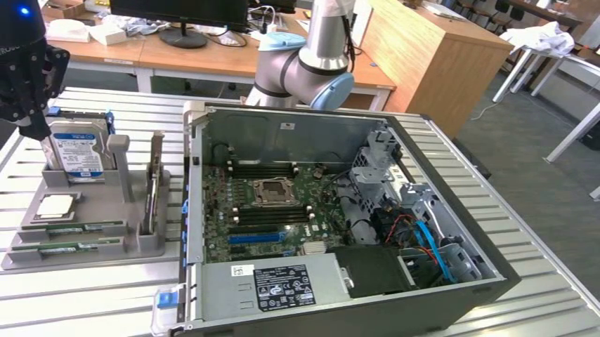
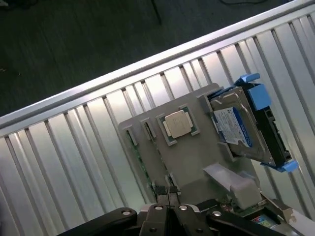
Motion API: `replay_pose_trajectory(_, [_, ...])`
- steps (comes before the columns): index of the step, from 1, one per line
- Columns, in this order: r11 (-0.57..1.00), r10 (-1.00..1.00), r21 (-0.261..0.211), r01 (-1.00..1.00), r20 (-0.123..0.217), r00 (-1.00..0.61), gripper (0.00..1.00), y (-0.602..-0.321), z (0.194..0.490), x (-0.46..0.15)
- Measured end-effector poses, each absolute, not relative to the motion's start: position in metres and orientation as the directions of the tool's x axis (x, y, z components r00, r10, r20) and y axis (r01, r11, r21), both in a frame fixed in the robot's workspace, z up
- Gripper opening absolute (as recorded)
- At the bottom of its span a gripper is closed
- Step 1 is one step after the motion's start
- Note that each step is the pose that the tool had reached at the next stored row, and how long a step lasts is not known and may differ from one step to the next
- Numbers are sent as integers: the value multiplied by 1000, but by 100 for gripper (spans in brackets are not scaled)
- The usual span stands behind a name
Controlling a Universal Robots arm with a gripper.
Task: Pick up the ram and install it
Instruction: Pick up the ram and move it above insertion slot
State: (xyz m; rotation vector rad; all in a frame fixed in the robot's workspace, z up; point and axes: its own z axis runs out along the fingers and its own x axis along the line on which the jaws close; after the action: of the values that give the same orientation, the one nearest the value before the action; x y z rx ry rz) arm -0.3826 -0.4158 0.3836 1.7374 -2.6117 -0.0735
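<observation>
The gripper [image 1: 36,130] [image 2: 167,192] hangs high over the near end of the grey holder [image 1: 103,210] at the exterior view's left, above the ram. Its fingers are pressed together with nothing between them. The ram [image 1: 70,228] stands on edge in a slot at the holder's near end, well below the gripper, with a second green strip [image 1: 67,247] just nearer and the processor chip [image 1: 55,205] [image 2: 177,123] just beyond. The open computer case [image 1: 281,137] stands to the exterior view's right.
</observation>
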Motion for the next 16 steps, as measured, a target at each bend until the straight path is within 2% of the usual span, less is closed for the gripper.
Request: replay_pose_trajectory(16, [163,-986,41,-986,-23,-164,10,-416,382,-383])
